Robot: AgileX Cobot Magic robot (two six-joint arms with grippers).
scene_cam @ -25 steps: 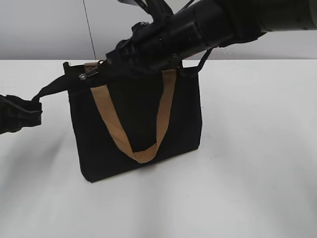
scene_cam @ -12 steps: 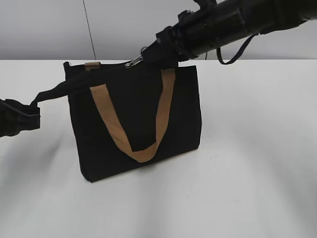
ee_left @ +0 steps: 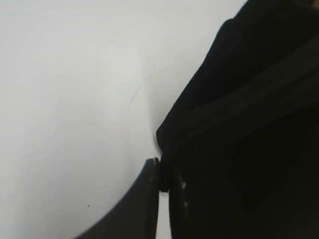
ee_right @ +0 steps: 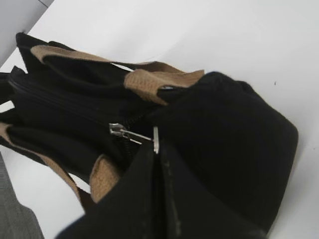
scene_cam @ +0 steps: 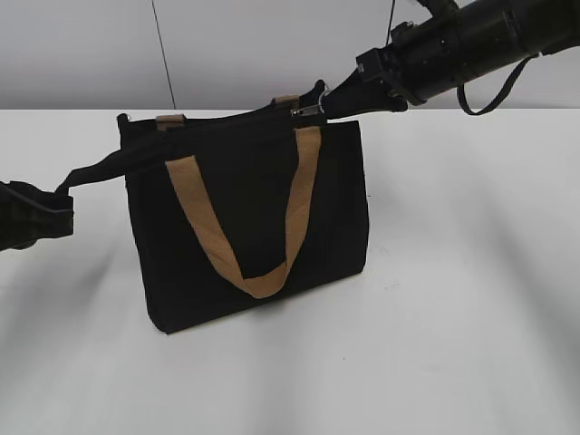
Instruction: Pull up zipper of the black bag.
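Note:
The black bag (scene_cam: 245,227) stands upright on the white table with tan handles (scene_cam: 263,276). My right gripper (scene_cam: 319,107) is at the bag's top edge, shut on the silver zipper pull (scene_cam: 304,111). In the right wrist view the zipper (ee_right: 124,132) sits on the zip line and its tab is pinched between my right gripper's shut jaws (ee_right: 158,149). My left gripper (scene_cam: 63,195) at the far left is shut on a black strap tab (scene_cam: 100,166) at the bag's left end. In the left wrist view its jaws (ee_left: 163,174) clamp black fabric (ee_left: 239,124).
The white table (scene_cam: 453,317) spreads in front and to the right of the bag. A grey wall stands behind, with a thin dark cable (scene_cam: 163,54) hanging down it. The right arm (scene_cam: 471,41) reaches in from the upper right above the bag.
My right gripper has pulled the zipper along the bag's top edge from the left end to near the right end. The left gripper has held still on the strap.

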